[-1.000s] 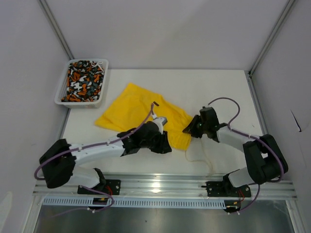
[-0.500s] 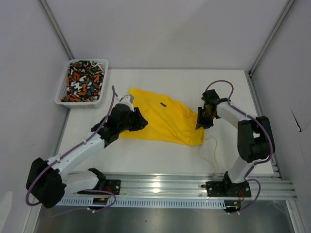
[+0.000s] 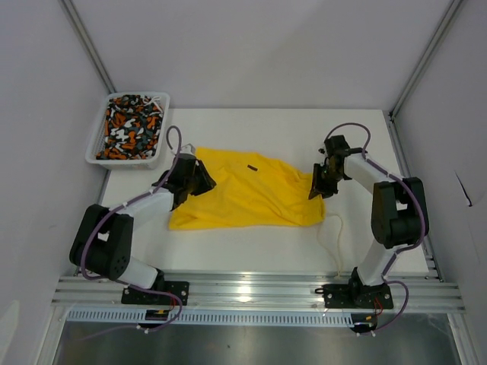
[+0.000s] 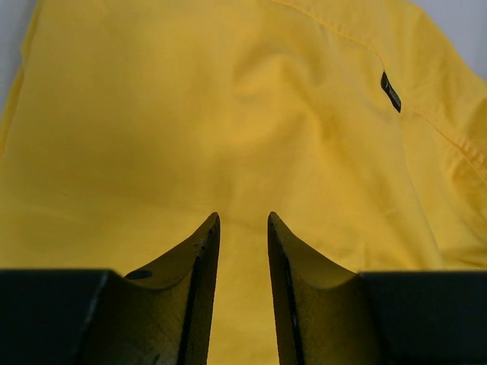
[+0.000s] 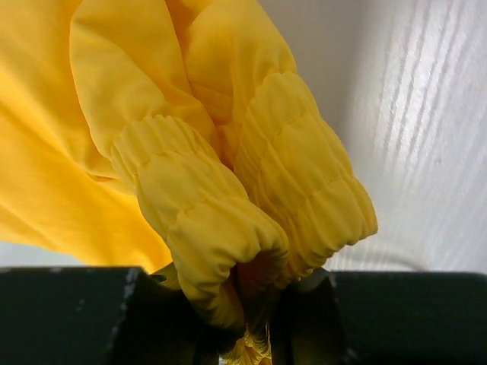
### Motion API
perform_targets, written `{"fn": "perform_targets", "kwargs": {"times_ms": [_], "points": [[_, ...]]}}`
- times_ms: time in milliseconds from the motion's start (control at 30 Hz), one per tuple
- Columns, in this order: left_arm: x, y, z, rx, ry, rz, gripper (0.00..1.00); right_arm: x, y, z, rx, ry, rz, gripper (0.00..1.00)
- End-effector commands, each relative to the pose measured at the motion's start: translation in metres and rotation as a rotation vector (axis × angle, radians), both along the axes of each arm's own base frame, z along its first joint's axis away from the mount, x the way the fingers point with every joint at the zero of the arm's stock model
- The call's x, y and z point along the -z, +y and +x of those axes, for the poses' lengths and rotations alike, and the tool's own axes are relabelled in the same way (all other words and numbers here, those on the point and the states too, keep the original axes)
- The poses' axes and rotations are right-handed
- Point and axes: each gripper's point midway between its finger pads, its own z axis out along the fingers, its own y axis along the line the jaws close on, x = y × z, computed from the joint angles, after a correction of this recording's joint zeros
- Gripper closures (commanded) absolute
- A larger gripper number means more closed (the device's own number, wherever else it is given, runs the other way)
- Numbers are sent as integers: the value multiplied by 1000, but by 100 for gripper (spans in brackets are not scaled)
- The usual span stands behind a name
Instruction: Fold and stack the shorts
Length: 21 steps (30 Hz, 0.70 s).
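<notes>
**A:** Where does the cloth lie?

**B:** On the worktop (image 3: 251, 247). The yellow shorts (image 3: 243, 196) are spread nearly flat between the two arms, with the long axis running left to right. The patterned shorts (image 3: 131, 125) sit in the white basket (image 3: 125, 161) at the far left corner, well apart.

**A:** And the tools?

**B:** One is at each end of that axis. The right tool (image 3: 318, 185) is clenched on the bunched elastic waistband at the right end, and its wrist view shows the gathers pinched between the jaws. The left tool (image 3: 195, 176) sits at the left end with its jaws narrowly apart and yellow cloth showing between them. I cannot tell whether it grips.

**A:** So how does the fold go?

**B:** Along that axis, I'd judge, with one end carried over onto the other. Each arm is nearest its own end, and neither is near the middle.

**A:** Anything loose?

**B:** The pale drawstring (image 3: 332, 237) trails from the right end toward the near edge and could drag. A small black tag (image 3: 251, 163) sits on the far side of the cloth.
</notes>
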Motion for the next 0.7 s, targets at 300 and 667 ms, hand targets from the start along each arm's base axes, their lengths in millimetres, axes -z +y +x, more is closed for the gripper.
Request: {"fn": "perform_targets", "kwargs": {"times_ms": [300, 667], "points": [[54, 27, 0, -50, 96, -184, 73, -20, 16, 59, 49, -90, 460, 100], [61, 42, -12, -48, 98, -193, 76, -2, -26, 97, 220, -76, 600, 100]]}}
